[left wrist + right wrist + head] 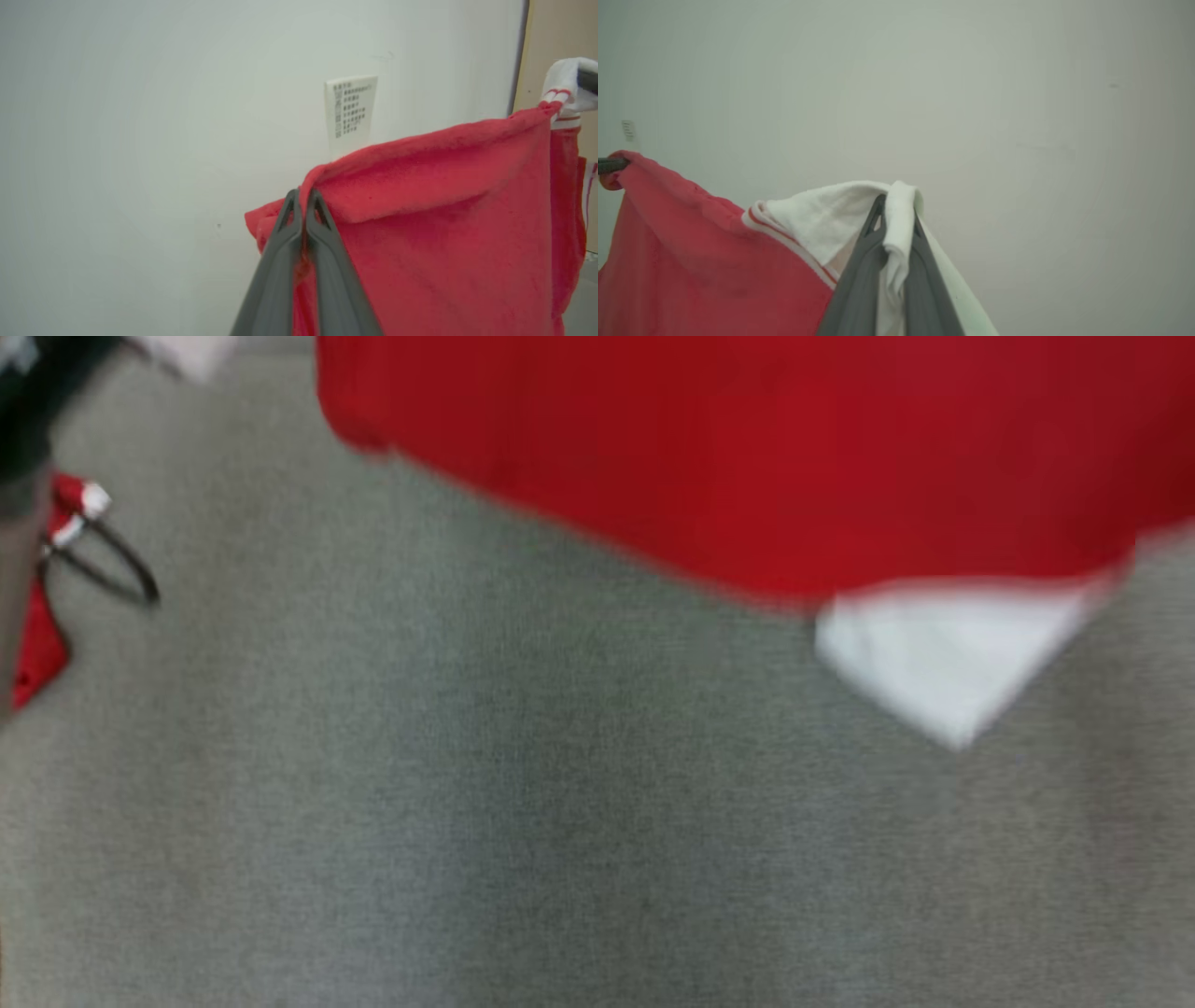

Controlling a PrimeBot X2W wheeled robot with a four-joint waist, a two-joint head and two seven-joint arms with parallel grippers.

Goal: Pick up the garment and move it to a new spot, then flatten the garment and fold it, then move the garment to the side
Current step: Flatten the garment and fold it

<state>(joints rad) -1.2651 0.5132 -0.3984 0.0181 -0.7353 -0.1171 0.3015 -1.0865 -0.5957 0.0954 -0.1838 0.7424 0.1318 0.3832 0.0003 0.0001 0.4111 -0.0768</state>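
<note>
Surroundings: in the left wrist view a plain pale wall [140, 116] stands behind the work. A small printed sheet [350, 109] with rows of dark marks is fixed to it at upper centre. A beige panel [560, 28] runs down the upper right edge. In the blurred head view a grey surface [560, 821] of matt, felt-like texture takes the lower frame. It cannot be told whether this is a bench or the floor. At the left edge lie a thin dark loop [121, 569] and a small red-and-white piece [70, 509]; what it is cannot be made out. Nothing stands between the two claws and the cloth.

Task item: the garment [747, 457] spans the top of the head view, and its white corner [943, 653] hangs to a point at right of centre. The fabric is soft and nappy like terry. It is mostly red, with a white section bordered by thin red stripes.

Left claw [306, 198]: fingers pressed together on a bunched red edge of the garment at lower centre.

Right claw [896, 205]: fingers closed on a fold of the white section, which drapes over the tips. The cloth sags between the two grips.
</note>
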